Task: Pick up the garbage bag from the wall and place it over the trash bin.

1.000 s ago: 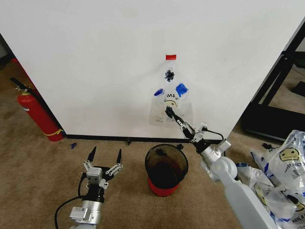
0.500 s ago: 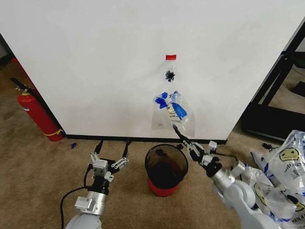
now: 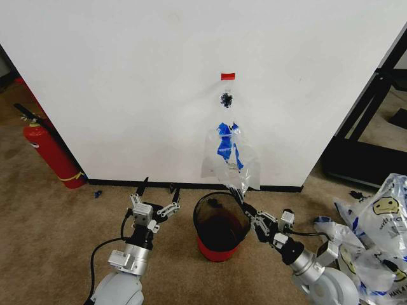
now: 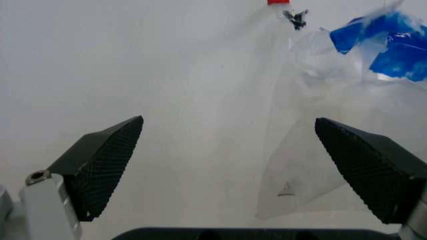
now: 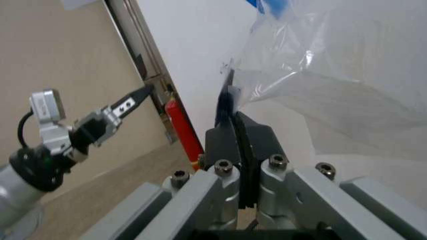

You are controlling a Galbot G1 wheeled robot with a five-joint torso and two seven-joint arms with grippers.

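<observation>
The garbage bag (image 3: 230,159), clear with blue patches, hangs crumpled in front of the wall (image 3: 127,82), its top still at the black hook (image 3: 226,98) under the red tape tag (image 3: 227,76). My right gripper (image 3: 241,198) is shut on the bag's lower edge, just above the far rim of the trash bin (image 3: 221,219), a black mesh basket with a red base. The right wrist view shows the gripper (image 5: 225,100) pinching the plastic (image 5: 320,75). My left gripper (image 3: 161,185) stands open left of the bin, facing the wall; between its fingers (image 4: 100,160) is nothing.
A red fire extinguisher (image 3: 48,149) stands at the wall's left end. A heap of smiley bags (image 3: 381,235) lies on the carpet at the right, beside a black frame (image 3: 365,127). Open carpet lies left of the bin.
My right gripper has pulled the bag's lower part down and toward me, to the bin's rim; the bag has bunched up and still hangs from the hook. My left gripper has moved forward and right.
</observation>
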